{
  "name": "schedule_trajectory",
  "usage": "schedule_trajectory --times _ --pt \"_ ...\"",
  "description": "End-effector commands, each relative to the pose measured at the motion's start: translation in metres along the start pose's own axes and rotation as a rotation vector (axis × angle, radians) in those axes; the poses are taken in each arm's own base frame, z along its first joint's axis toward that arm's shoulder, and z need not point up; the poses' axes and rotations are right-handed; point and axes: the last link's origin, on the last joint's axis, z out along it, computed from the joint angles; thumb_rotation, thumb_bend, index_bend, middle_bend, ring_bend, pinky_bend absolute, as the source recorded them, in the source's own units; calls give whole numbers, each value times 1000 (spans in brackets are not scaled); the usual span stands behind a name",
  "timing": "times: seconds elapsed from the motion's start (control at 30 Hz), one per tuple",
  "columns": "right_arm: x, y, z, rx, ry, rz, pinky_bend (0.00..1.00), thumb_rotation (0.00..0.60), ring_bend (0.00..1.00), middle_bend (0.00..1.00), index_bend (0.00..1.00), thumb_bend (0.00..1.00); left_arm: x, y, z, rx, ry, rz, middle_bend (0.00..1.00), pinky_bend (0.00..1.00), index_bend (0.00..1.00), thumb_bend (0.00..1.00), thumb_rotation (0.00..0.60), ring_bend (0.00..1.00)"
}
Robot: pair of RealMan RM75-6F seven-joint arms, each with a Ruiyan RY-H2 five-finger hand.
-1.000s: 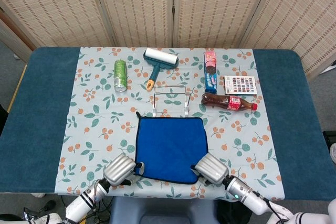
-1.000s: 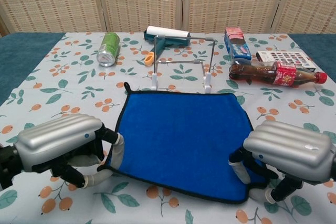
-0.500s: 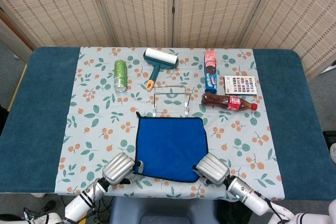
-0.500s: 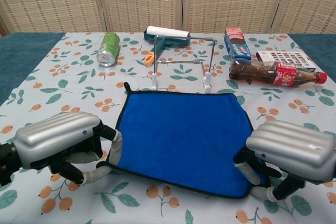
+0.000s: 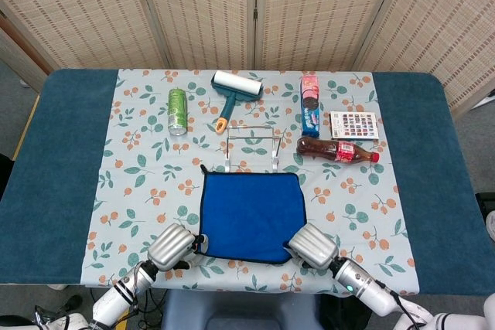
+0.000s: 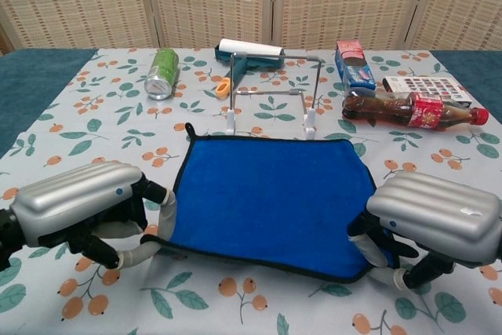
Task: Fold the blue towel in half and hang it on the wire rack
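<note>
The blue towel (image 5: 251,216) with a dark hem lies spread on the floral cloth, just in front of the wire rack (image 5: 253,144). My left hand (image 5: 172,246) pinches its near left corner. At the near right corner, my right hand (image 5: 312,245) holds the towel. In the chest view the towel (image 6: 271,202) has its near edge raised a little between the left hand (image 6: 78,209) and the right hand (image 6: 431,217). The rack (image 6: 271,92) stands upright and bare behind the towel's far edge. The fingertips are partly hidden under the hands' silver backs.
Behind the rack lie a green can (image 5: 178,110), a lint roller (image 5: 232,90), a cookie box (image 5: 310,103), a cola bottle (image 5: 337,149) on its side and a colour-swatch card (image 5: 354,125). A woven folding screen closes off the back.
The towel's near edge has pulled up and back from the table's front edge, so the towel looks shorter. Both hands shifted slightly with its corners.
</note>
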Motion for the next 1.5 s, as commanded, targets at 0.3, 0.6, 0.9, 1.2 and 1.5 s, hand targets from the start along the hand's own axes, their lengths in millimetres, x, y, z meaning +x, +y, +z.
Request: schedule_trajectory --times 0.3,0.6,0.9,1.2,1.5 --pt "17 2 -4 -6 69 1 1000 600 857 856 673 515 12 -3 4 2 30 -3 1000 1000 596 477 600 950" --pt "40 19 -1 -58 124 10 1000 600 859 857 675 525 34 -5 25 -5 27 -20 1000 1000 596 477 600 950" --pt "54 33 16 -103 147 32 1000 600 859 857 676 526 53 -15 62 46 -17 -49 1000 1000 597 476 600 950" --pt "59 44 29 -162 163 63 1000 600 859 856 676 526 63 -29 90 116 -24 -41 1000 1000 597 476 600 950" --pt "61 56 42 -222 168 75 1000 600 859 856 676 526 66 -42 113 187 -34 -29 1000 1000 597 477 600 950"
